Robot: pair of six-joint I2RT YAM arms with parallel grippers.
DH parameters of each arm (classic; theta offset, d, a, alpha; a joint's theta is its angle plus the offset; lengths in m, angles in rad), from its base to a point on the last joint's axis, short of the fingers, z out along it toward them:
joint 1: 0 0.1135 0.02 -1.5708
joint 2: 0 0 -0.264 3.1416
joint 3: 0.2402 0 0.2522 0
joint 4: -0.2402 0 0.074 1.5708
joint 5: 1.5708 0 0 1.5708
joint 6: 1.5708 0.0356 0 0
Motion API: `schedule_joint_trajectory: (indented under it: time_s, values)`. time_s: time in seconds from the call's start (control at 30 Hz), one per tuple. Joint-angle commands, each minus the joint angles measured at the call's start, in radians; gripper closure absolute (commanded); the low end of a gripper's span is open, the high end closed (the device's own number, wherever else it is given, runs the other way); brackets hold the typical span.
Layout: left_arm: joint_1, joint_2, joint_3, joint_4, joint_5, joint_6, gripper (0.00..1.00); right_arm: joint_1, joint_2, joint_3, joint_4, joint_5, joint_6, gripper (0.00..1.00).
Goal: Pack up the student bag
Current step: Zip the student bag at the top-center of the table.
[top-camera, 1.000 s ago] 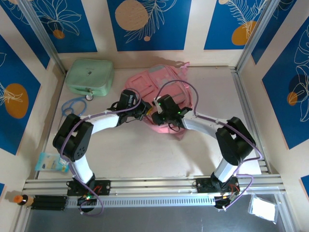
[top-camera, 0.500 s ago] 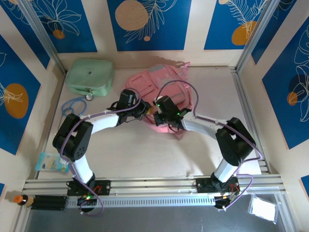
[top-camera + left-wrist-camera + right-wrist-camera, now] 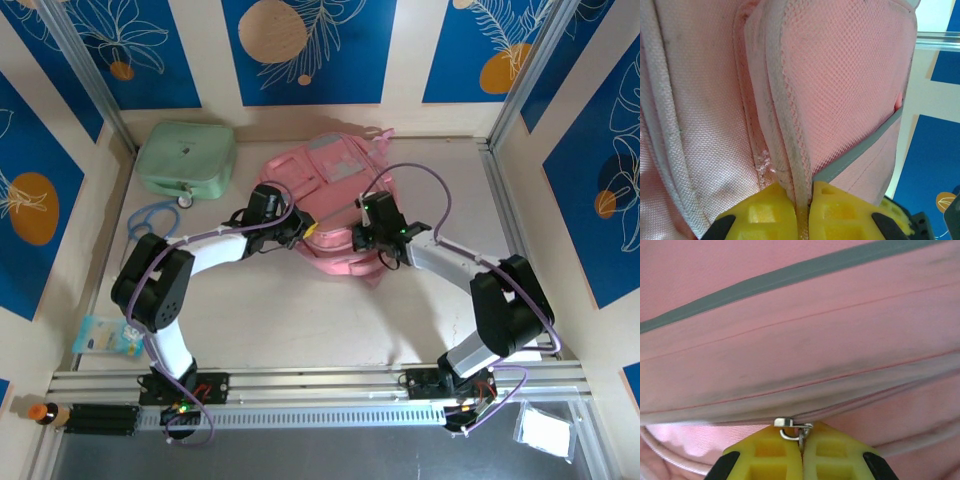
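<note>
Placement: student bag (image 3: 325, 170) lies flat at the far centre of the table (image 3: 300, 310), just right of the mint-green case (image 3: 186, 158). Grip state: left gripper (image 3: 801, 202) is clamped on a piped seam of the student bag; right gripper (image 3: 801, 442) is pinched tight on the metal zipper pull (image 3: 790, 426).

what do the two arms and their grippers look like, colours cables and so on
The left arm and the right arm are white tubular links joined by chunky black joint housings. A thin purple cable loops along each. A small green light glows near the right wrist. The left gripper and right gripper have bright yellow blocky fingers with square recesses, on black mounts.
</note>
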Motion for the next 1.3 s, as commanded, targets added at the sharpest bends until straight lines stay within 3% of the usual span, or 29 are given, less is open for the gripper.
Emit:
schedule_joint_trajectory:
  time_s: [0.0, 0.2, 0.4, 0.5, 0.8, 1.03, 1.27]
  values:
    - [0.055, -0.018, 0.017, -0.086, -0.031, 0.089, 1.0, -0.061, 0.008, 0.071, -0.134, 0.02, 0.076, 1.0]
    - [0.125, -0.056, 0.025, -0.192, -0.036, 0.189, 1.0, -0.016, 0.033, 0.132, -0.153, -0.124, 0.045, 1.0]
    - [0.2, -0.167, -0.01, -0.32, -0.11, 0.257, 0.58, 0.104, 0.087, 0.216, -0.155, -0.247, 0.003, 1.0]
    - [0.219, -0.238, -0.054, -0.354, -0.155, 0.253, 0.5, 0.154, 0.126, 0.26, -0.145, -0.292, 0.017, 1.0]
    - [0.2, -0.344, -0.155, -0.273, -0.131, 0.126, 0.46, 0.232, 0.22, 0.361, -0.131, -0.368, 0.029, 1.0]
    - [0.143, -0.267, -0.136, -0.134, -0.068, 0.03, 0.46, 0.246, 0.237, 0.374, -0.128, -0.4, 0.032, 1.0]
    - [0.097, -0.191, -0.094, -0.129, -0.104, 0.015, 0.53, 0.246, 0.227, 0.364, -0.131, -0.392, 0.033, 1.0]
